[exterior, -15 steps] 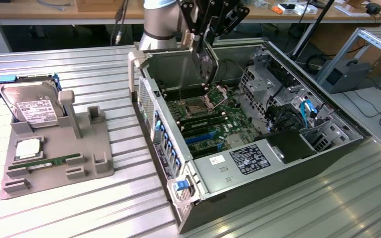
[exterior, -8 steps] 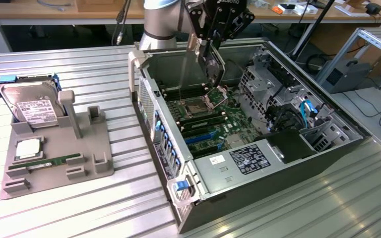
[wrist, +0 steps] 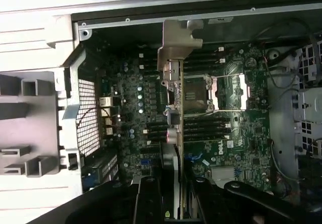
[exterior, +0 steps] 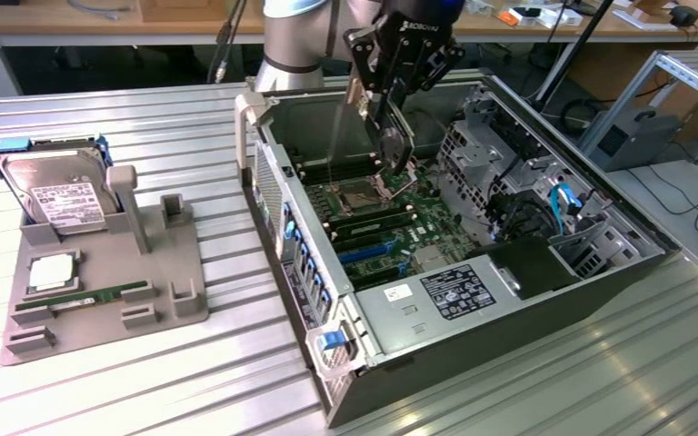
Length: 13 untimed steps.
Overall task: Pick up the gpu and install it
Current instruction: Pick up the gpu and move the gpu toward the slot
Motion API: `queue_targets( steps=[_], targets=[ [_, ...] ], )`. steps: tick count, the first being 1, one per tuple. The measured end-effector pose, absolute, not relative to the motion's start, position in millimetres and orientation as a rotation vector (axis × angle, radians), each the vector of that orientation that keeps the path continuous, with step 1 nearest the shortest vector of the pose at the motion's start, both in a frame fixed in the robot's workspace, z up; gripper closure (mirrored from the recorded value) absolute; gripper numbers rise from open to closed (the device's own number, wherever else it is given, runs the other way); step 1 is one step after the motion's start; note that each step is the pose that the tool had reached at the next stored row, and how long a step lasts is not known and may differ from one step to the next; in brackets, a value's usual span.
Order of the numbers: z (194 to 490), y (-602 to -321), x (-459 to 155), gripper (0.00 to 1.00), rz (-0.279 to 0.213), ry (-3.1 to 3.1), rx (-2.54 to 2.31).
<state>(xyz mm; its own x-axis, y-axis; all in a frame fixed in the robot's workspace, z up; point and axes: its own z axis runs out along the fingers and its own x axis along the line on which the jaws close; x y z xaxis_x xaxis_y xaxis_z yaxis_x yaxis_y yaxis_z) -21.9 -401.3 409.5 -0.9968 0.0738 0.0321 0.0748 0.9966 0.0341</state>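
From the exterior camera, the open computer case lay on its side on the ribbed metal table. A grey holder tray sat well apart from it, out at about nine o'clock. The tray carried a hard drive at its twelve o'clock end and a narrow green memory stick nearer its six o'clock end. The gripper hung over the case's twelve o'clock half. Its jaws were partly closed on the gpu, pinching the thin card by its upper edge. The card hung edge-on and nearly upright, its lower end still well above the motherboard and the CPU socket. It did not touch the board.

From the wrist camera, both fingers of the gripper flanked the gpu, which ran away from them as a thin edge. Its silver bracket was at the far end, near the case wall. Beneath lay the motherboard, with the CPU socket just beside the card's line.
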Motion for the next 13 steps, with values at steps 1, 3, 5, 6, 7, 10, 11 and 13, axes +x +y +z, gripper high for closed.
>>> queue_targets(
  steps=[1,3,5,6,7,10,11,13],
  targets=[
    [408,-402,-21,0.73,-0.055,-3.108,-0.113],
    [405,-402,-19,0.73,-0.055,-3.108,-0.109],
    [403,-403,-18,0.73,-0.055,-3.108,-0.107],
    [401,-403,-17,0.73,-0.054,-3.108,-0.105],
    [400,-403,-17,0.73,-0.054,-3.108,-0.103],
    [398,-403,-16,0.73,-0.054,-3.108,-0.1],
    [397,-404,-15,0.73,-0.054,-3.108,-0.099],
    [393,-404,-13,0.73,-0.054,-3.108,-0.094]
  ],
)
